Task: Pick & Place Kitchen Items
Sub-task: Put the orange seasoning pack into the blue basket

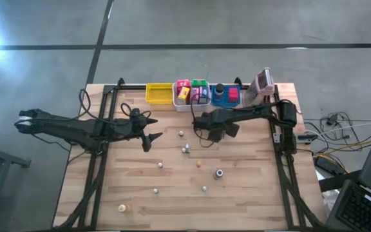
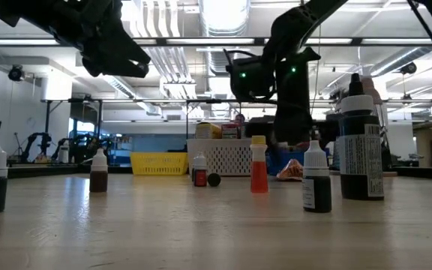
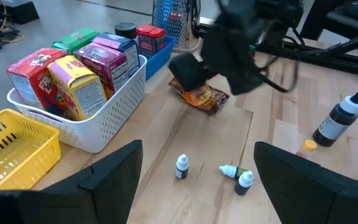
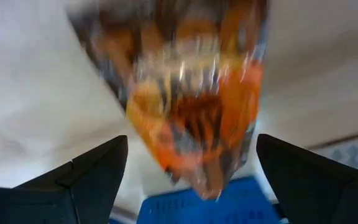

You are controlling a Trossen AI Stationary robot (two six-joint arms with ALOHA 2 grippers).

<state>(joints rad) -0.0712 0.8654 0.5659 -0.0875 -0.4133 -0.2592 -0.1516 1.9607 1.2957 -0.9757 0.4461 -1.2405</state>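
An orange-brown packet [image 3: 199, 96] lies flat on the table beside the blue bin [image 3: 160, 50]. My right gripper [image 4: 191, 140] hovers open just above it, pointing steeply down, with one finger on each side of the packet [image 4: 191, 106]; the view is blurred. My left gripper [image 3: 197, 146] waits open and empty over the table's left half [image 1: 152, 132]. Coloured boxes [image 3: 73, 74] stand in the white bin [image 3: 110, 118]. Several small dropper bottles [image 1: 185, 149] stand or lie scattered on the wood.
The yellow bin [image 1: 158, 93], white bin [image 1: 192, 103] and blue bin [image 1: 225, 96] line the far edge, with a pink-grey device [image 1: 263, 82] to their right. A larger dark bottle [image 3: 340, 118] stands right of centre. Bare wood lies along the near edge [image 1: 250, 206].
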